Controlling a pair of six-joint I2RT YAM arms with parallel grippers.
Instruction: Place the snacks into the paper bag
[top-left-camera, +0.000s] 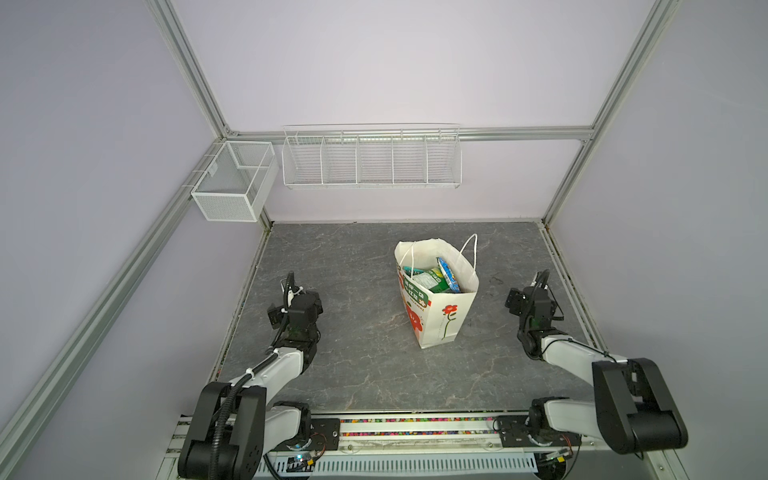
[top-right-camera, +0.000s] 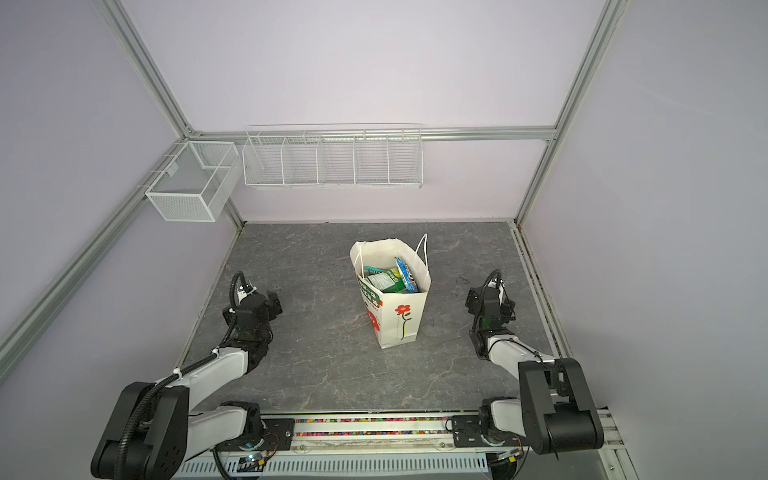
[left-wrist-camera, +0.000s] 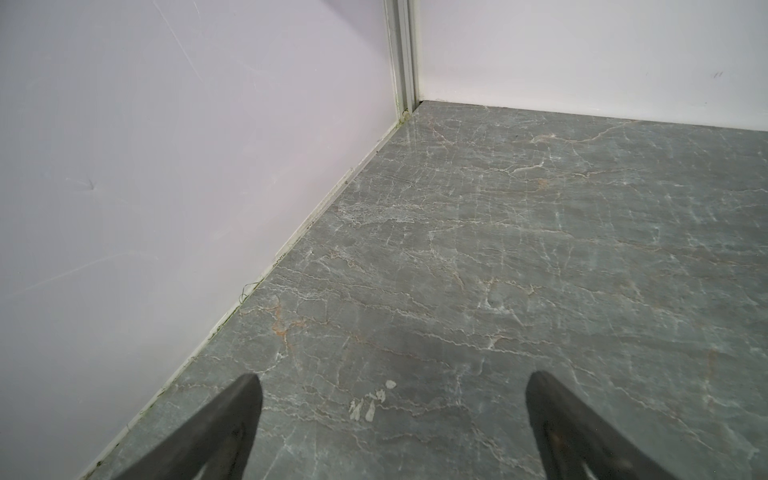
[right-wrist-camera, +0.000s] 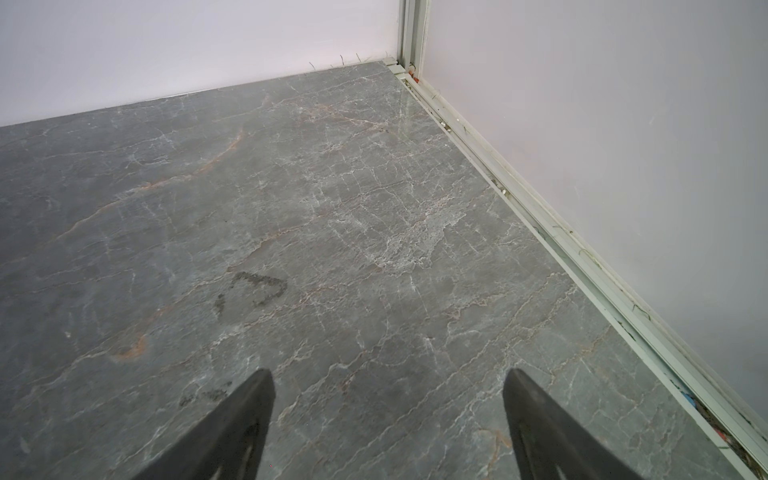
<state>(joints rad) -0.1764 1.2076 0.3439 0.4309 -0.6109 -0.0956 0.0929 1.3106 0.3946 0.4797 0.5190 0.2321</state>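
paper bag (top-left-camera: 440, 324) (top-right-camera: 401, 320) is standing upright on the grey marble-look table (top-left-camera: 353, 374), mouth gaping open and cord handles sticking up, in both top views. snacks (top-left-camera: 434, 280) (top-right-camera: 388, 280) are sitting inside the bag, showing through the mouth. a blue packet (top-left-camera: 449, 274) is leaning on edge near the bag's right inner wall, with a green-yellow packet (top-left-camera: 430, 279) lying just beside it. a teal packet (top-left-camera: 412, 272) is peeking out toward the bag's left inner wall. can't tell how many packets are in there, the lower ones are being hidden.

left gripper (left-wrist-camera: 390, 382) is hovering over bare table well apart from the bag, off its left side. its fingers (left-wrist-camera: 232, 424) are standing spread wide, pinching nothing. right gripper (right-wrist-camera: 388, 376) is hovering well apart from the bag, off its right side. its fingers (right-wrist-camera: 245, 415) are spread wide too, with only table showing between them. neither gripper is touching the bag.

a white mesh basket (top-left-camera: 232, 183) and a long wire rack (top-left-camera: 370, 158) are hanging on the walls beyond the bag. the basket is sitting off to the bag's far left, the rack straight behind the bag and higher up.
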